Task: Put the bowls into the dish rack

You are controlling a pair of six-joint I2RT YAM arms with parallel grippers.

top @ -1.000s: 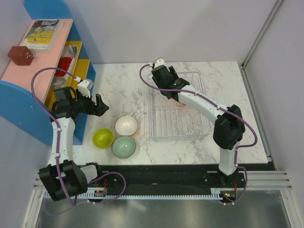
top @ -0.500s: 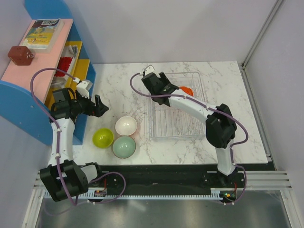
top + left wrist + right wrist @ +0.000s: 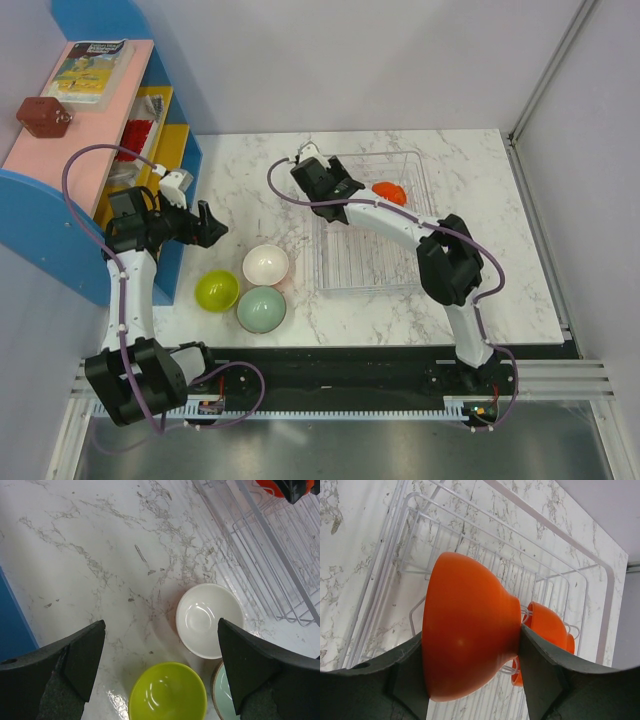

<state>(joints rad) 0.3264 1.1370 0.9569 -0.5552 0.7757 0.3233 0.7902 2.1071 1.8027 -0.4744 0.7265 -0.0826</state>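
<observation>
The red-orange bowl (image 3: 465,595) is held on edge over the dish rack (image 3: 365,270), foot turned to the right. It is filling the gap between the fingers of the right gripper (image 3: 472,630), which are closed on either side of it rather than pinching its wall. I judge that it is still being held by the fingers. Just beyond it, to this gripper's right, a second red-orange bowl (image 3: 547,622) is leaning the same way, probably so that the two will share neighbouring slots and leave floor for more. The left gripper (image 3: 161,622) is hovering over the marble table (image 3: 100,555) with jaws wide apart, gripping nothing. Below it, the white-inside bowl (image 3: 209,620) is lying beside its right finger, the lime-yellow bowl (image 3: 167,697) between the fingers, and the grey-green bowl (image 3: 261,309) under the right one. These three are crowding together, likely making any rim awkward to grab, and the rack's low wall is standing between them and the slots.
</observation>
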